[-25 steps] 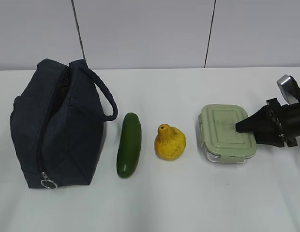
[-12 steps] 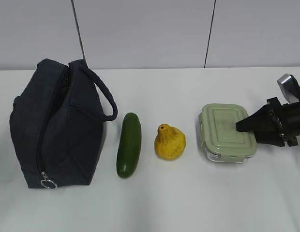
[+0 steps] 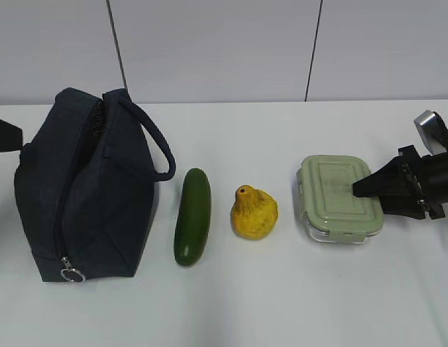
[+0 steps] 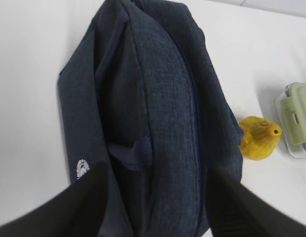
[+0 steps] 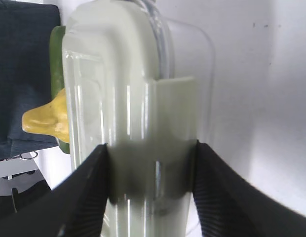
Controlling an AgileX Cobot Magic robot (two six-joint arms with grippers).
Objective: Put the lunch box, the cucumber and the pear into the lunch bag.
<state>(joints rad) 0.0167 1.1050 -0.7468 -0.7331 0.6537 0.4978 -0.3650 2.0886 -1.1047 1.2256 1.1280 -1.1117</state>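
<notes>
The right gripper (image 3: 356, 190) has its fingers clamped on the lunch box (image 3: 338, 199), top and bottom at its right end, with the box still sitting on the white table (image 3: 282, 303). The left gripper (image 4: 155, 197) hangs open over the navy lunch bag (image 3: 83, 188), gripping nothing. The cucumber (image 3: 193, 216) and pear (image 3: 253, 212) lie between bag and box, cucumber nearest the bag.

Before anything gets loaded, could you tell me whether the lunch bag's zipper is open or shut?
Open. The lunch bag stands upright with its ring pull at the near bottom end; the zipper is undone.
</notes>
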